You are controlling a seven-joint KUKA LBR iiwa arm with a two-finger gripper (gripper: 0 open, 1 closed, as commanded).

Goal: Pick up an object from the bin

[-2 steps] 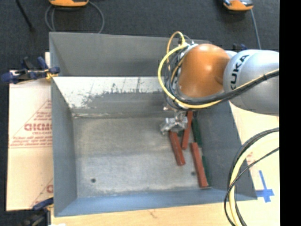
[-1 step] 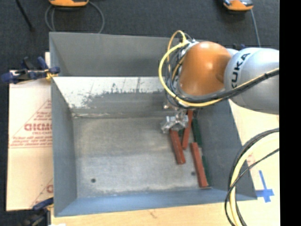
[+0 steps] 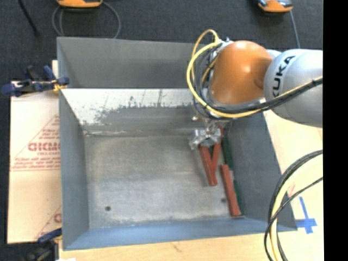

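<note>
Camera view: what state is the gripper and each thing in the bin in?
Gripper: down in the bin, at the short red stick's top end; hold cannot be told.
Short red stick: lying flat, slanted.
Long red stick: lying flat near the right wall.
Green stick: lying flat beside the red ones.
Bin: upright.

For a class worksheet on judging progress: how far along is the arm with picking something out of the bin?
Done: the gripper sits low in the bin, at the upper ends of two red sticks near the right wall. In hand: nothing lifted; those sticks, a dark green stick and a third red stick lie on the floor. Left: gripping one and lifting it out.
</note>
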